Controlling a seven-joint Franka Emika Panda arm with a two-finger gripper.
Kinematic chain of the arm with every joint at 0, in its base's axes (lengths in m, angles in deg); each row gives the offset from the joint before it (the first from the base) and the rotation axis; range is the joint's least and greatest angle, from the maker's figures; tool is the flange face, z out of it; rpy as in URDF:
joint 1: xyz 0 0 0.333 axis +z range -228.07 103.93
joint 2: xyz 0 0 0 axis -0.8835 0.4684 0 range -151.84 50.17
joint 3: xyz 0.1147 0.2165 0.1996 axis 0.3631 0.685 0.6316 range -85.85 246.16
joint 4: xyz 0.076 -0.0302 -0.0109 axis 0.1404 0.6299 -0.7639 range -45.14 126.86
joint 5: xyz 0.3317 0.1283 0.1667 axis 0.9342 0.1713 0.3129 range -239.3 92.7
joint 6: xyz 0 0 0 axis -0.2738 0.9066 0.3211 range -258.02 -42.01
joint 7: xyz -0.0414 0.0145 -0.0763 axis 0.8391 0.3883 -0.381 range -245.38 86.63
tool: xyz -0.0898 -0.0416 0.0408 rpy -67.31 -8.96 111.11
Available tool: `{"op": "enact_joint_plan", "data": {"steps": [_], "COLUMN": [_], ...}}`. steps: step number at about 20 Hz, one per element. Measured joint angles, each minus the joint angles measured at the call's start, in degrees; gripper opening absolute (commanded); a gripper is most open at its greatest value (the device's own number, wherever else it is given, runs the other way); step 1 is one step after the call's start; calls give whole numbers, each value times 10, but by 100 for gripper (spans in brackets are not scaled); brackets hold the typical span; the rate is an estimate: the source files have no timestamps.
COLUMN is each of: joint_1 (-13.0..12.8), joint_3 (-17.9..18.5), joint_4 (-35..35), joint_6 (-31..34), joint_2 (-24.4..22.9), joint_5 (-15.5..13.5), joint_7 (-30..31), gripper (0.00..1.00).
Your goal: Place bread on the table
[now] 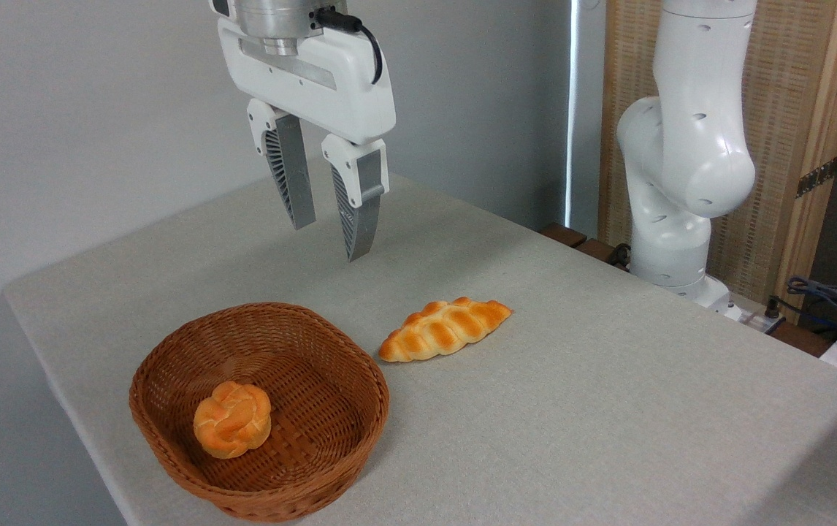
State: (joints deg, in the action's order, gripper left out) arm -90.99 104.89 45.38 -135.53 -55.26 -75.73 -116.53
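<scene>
With the long braided golden-orange bread (445, 329) already lying flat on the light grey-beige cloth-covered table (608, 409), just beside the brown woven wicker basket (360, 431), the job looks done, and only a small round knotted orange roll (232, 419) sits inside. Up above, the white two-finger end effector (327, 237) hangs empty, fingers wide open, well clear of the bread, which lies below and to its right

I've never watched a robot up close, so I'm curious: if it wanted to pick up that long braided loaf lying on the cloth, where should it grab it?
Probably across the middle of the braided loaf, coming straight down from above. It lies flat on the table, fattest at the centre with tapered ends, so the open gripper would likely do best with one finger on each long side.
</scene>
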Motion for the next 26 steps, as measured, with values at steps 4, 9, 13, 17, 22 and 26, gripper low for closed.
{"op": "enact_joint_plan", "data": {"steps": [4,9,13,17,22,26], "joint_1": [5,112,162,222,233,235], "joint_3": [-7,-120,-158,-217,-212,-211], "joint_4": [0,0,0,-5,-16,-16], "joint_6": [0,0,0,0,0,0], "joint_2": [5,9,13,24,24,24], "joint_5": [0,0,0,0,0,0], "joint_7": [0,0,0,0,0,0], "gripper": [100,100,100,100,100,100]}}
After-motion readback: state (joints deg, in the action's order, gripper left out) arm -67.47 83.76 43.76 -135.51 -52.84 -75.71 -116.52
